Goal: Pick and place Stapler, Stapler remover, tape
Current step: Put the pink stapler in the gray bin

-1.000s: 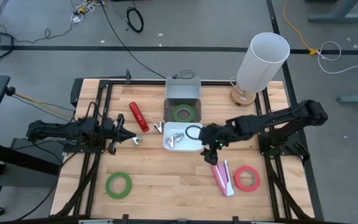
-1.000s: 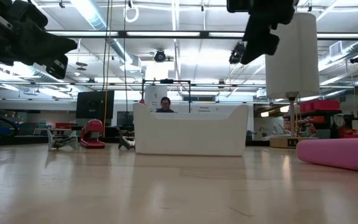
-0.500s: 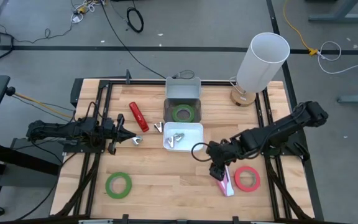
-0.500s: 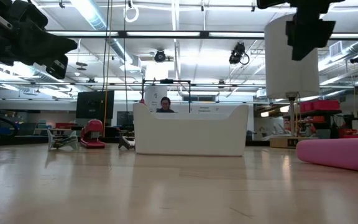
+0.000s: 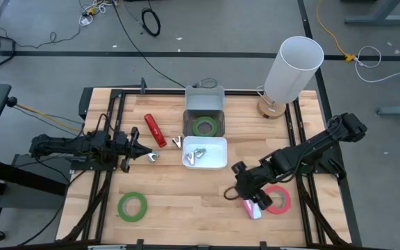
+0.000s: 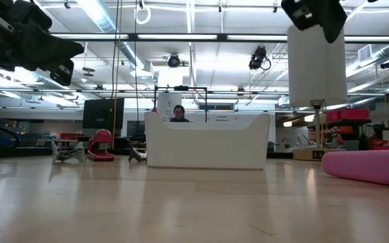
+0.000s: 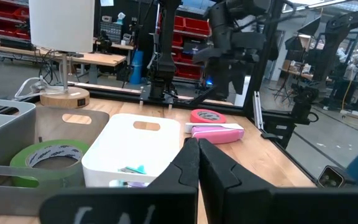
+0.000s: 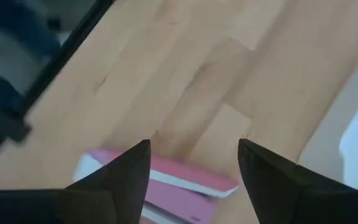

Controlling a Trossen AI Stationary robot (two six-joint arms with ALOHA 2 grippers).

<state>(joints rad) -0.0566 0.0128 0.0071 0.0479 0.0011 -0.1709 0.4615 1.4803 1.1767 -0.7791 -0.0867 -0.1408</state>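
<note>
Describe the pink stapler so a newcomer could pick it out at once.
Start at the tall white lamp at the table's far right corner and come toward the near edge. There the right gripper, open, hovers over the pink stapler, which lies flat on the wood. Its neighbour, the red tape roll, is a ring; the stapler is a long pink-and-white bar.

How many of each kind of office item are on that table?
Tape rolls: 3, green loose, green in grey bin, red
Staplers: 2, red, pink
Staple removers: 4, two loose, two in white bin
Total: 9
</note>
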